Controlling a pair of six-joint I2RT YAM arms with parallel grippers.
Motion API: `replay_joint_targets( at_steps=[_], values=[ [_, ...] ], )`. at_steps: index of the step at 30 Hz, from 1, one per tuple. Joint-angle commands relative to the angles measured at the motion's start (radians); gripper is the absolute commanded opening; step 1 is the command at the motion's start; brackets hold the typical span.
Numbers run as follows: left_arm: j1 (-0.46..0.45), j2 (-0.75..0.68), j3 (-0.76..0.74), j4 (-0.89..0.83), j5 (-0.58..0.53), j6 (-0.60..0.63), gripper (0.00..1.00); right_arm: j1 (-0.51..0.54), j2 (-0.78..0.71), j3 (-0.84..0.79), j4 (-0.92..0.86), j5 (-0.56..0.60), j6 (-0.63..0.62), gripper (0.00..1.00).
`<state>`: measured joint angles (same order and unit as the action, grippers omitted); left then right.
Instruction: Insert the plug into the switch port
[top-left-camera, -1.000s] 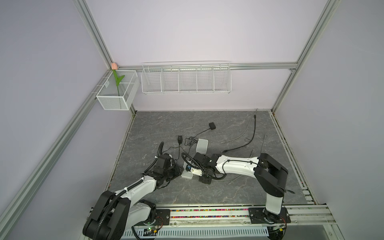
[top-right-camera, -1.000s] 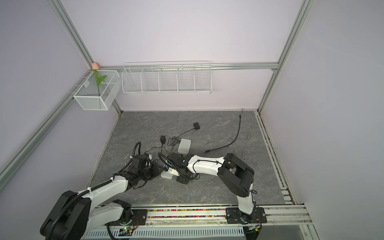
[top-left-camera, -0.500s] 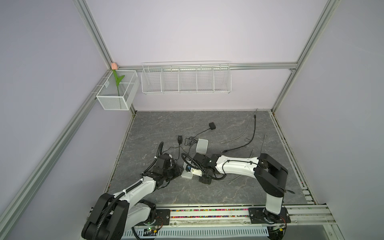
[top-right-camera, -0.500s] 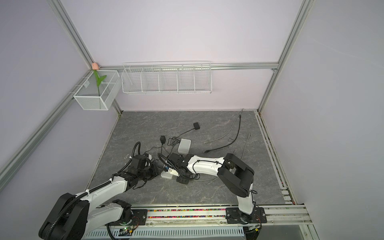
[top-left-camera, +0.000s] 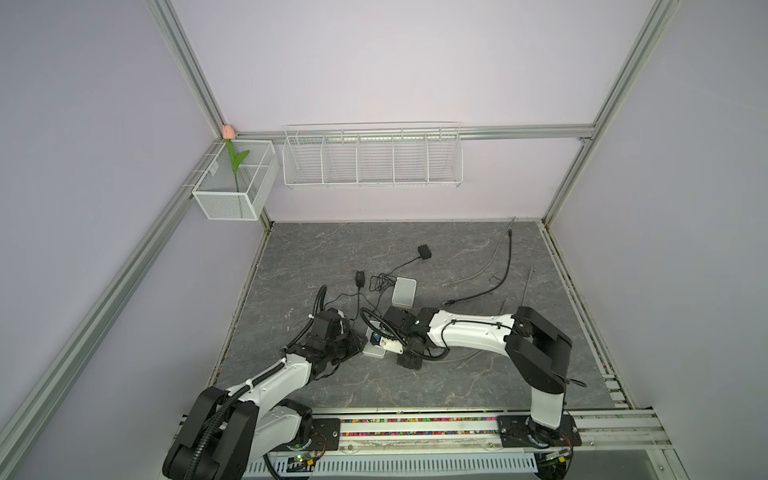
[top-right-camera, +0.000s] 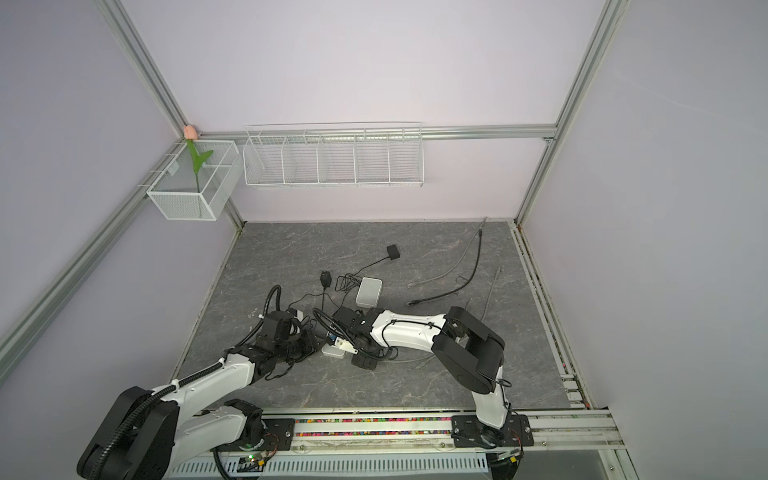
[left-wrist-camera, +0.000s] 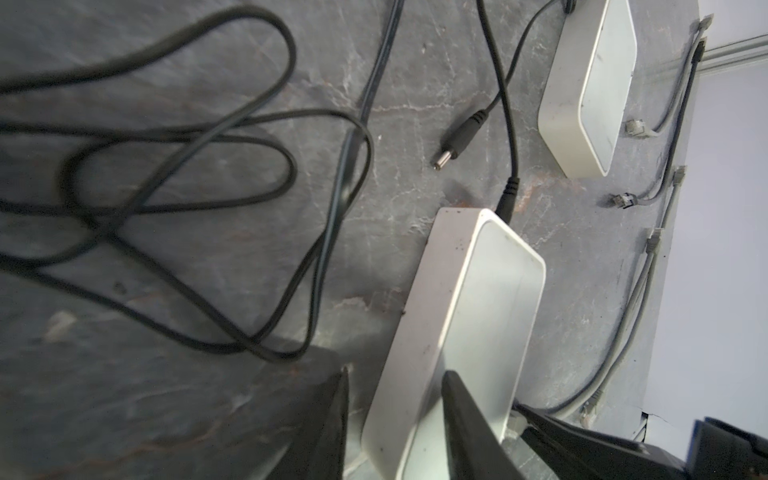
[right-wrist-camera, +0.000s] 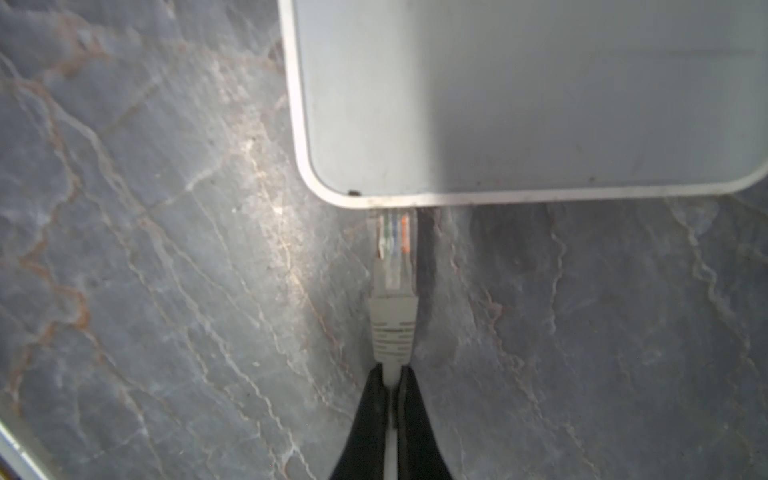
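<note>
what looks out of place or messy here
A black barrel plug lies loose, plugged into nothing, beside a tangle of black cable. Several grey network cables are strewn beyond the second white box. The right gripper grips just behind the grey plug, whose tip meets the switch's edge.

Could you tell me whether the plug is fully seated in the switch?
No, most of the plug shows outside the switch, its tip at the edge.

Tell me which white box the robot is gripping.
The near switch, in the jaws of the left gripper, with the grey plug at its edge. The far white box lies free.
</note>
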<state>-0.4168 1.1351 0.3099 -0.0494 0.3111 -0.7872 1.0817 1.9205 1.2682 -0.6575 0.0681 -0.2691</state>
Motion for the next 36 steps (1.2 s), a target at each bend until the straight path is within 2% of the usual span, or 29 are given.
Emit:
replay_joint_targets(
  at_steps=[1,29,36],
  values=[
    [0.005,0.003,-0.013,0.02,0.005,0.011,0.37,0.009,0.035,0.022,-0.034,-0.005,0.005,0.07],
    [0.002,-0.112,-0.074,-0.026,0.01,0.005,0.38,0.01,0.067,0.112,-0.03,-0.005,0.04,0.07],
    [-0.002,-0.1,-0.075,-0.019,0.011,0.008,0.38,0.009,0.053,0.102,0.003,-0.053,0.058,0.07]
  ],
)
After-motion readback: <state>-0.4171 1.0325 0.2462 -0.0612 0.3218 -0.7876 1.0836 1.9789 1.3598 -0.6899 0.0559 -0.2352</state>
